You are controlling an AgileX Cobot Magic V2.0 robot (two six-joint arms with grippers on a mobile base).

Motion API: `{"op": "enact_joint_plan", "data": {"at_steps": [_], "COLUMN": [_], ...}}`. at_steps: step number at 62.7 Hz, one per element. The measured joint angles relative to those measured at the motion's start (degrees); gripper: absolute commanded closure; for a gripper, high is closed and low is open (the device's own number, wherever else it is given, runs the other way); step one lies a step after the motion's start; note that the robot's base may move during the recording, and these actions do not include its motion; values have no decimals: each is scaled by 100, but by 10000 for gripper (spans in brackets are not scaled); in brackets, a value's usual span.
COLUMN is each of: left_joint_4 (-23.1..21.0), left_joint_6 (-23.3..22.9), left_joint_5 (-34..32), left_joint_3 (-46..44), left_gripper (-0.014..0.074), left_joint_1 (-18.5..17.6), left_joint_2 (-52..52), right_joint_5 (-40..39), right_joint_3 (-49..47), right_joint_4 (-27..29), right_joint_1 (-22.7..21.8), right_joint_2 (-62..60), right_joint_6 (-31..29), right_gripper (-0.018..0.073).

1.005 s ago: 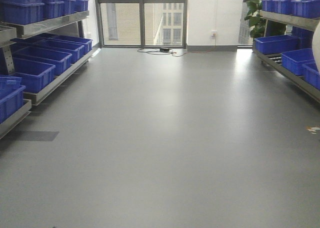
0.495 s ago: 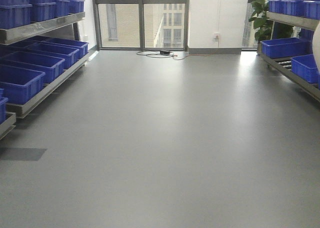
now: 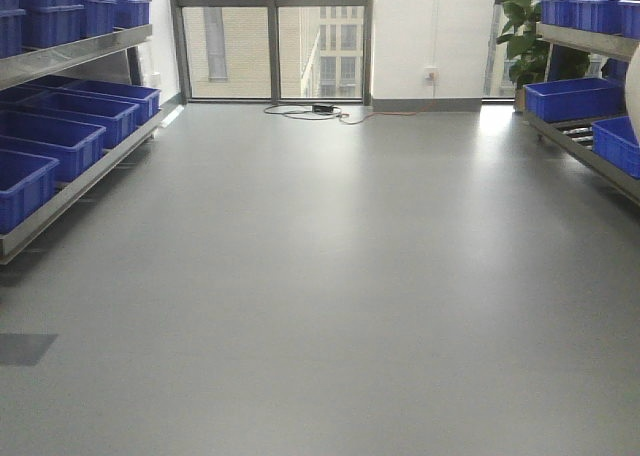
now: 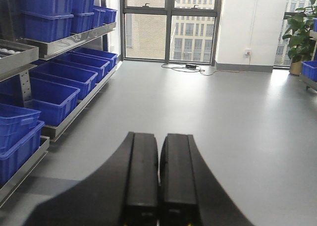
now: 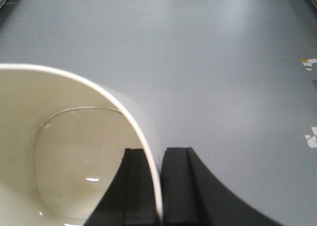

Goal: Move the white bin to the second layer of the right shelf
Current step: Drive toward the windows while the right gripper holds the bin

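Observation:
The white bin (image 5: 59, 151) fills the lower left of the right wrist view, its cream inside facing the camera. My right gripper (image 5: 154, 150) is shut on its rim wall, one finger inside and one outside. A sliver of the bin (image 3: 633, 86) shows at the right edge of the front view. The right shelf (image 3: 585, 154) runs along that edge, with a bare roller lane (image 3: 572, 131) between blue crates on its lower tier. I cannot tell which tier is the second layer. My left gripper (image 4: 159, 137) is shut on nothing above the floor.
A left rack (image 3: 70, 181) holds several blue crates (image 3: 40, 136) on sloped tiers. Blue crates (image 3: 575, 98) also sit on the right shelf. Grey floor (image 3: 320, 276) stretches to a window wall with a cable (image 3: 320, 109) and a potted plant (image 3: 520, 26).
The base has rolled forward. The left rack has slid toward the left edge and the window wall looks nearer. The bin stays in my right gripper.

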Motion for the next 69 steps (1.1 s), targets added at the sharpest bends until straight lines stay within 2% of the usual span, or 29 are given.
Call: {"op": "enact_joint_plan", "data": {"at_steps": [69], "left_joint_4": [0], "left_joint_6": [0], "left_joint_5": [0], "left_joint_3": [0], "left_gripper": [512], "left_joint_1": [0], "left_joint_2": [0], "right_joint_5": [0], "right_joint_3": [0], "right_joint_4": [0], "right_joint_1": [0], "right_joint_2": [0], "right_joint_6": [0], "right_gripper": [510]}}
